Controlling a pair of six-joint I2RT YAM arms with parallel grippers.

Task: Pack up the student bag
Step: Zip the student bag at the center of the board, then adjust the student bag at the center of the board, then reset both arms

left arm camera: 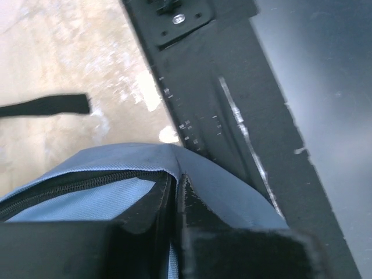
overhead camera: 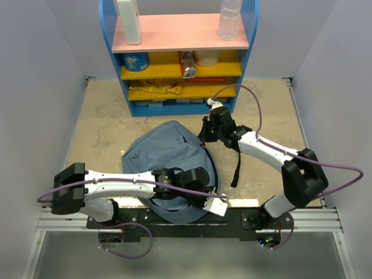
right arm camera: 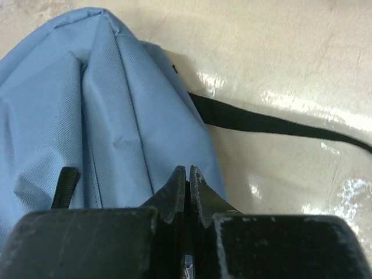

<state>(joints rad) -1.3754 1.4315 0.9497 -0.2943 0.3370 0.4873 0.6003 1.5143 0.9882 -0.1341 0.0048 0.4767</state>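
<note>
At mid-table in the overhead view, the student bag point(overhead camera: 165, 157) lies slumped in front of a shelf point(overhead camera: 180, 58). The left gripper point(overhead camera: 210, 202) sits at its near right edge, the right gripper point(overhead camera: 210, 131) at its far right edge. On the left wrist view, the jaws are pressed together, pinching fabric beside the zipper point(left arm camera: 87, 180). On the right wrist view, the jaws likewise pinch a thin black loop, with a black strap point(right arm camera: 261, 123) trailing right. Soft, light and floppy, the bag looks best held by its rim seams.

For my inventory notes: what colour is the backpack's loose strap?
Black strap, best in right wrist view.
</note>
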